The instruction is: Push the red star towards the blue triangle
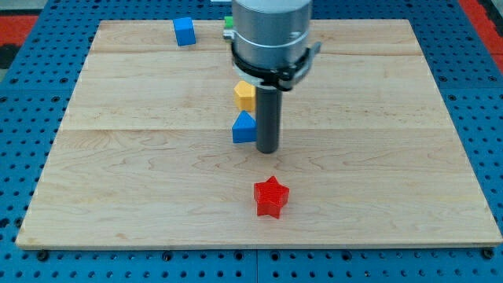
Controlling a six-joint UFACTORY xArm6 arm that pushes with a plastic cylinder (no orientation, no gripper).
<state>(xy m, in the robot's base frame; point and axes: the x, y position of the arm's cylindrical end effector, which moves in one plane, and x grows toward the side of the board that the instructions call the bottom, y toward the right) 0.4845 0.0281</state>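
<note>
We see a pale wooden worktop (pixel 118 157) lying on a blue pegboard table (pixel 23 94), and our arm (pixel 271 31) reaches in from the top edge, near the middle. We carry no gripper, so there is nothing to be released or clenched; our arm ends in a straight dark rod, and my tip (pixel 268 151) rests on the wood near the worktop's centre. Just to the view's left of my tip sits the blue triangle (pixel 244 128), so close that we cannot tell whether rod and block touch. Directly towards the top edge from the triangle lies a yellow block (pixel 244 95), its shape partly hidden behind our arm, and the two look nearly in contact. The red star (pixel 272 197) lies towards the bottom edge, a little to the view's right of my tip and clearly apart from it, with bare wood between the star and the triangle. Our own rod stands just beside that stretch, at the triangle's right flank. A blue cube (pixel 184 31) sits near the top edge, towards the top left corner, well apart from everything else. A scrap of green (pixel 227 23) shows at the top edge beside our arm; we cannot make out its shape. The star keeps some wood between itself and the bottom edge, and the left and right sides of the worktop hold no blocks.
</note>
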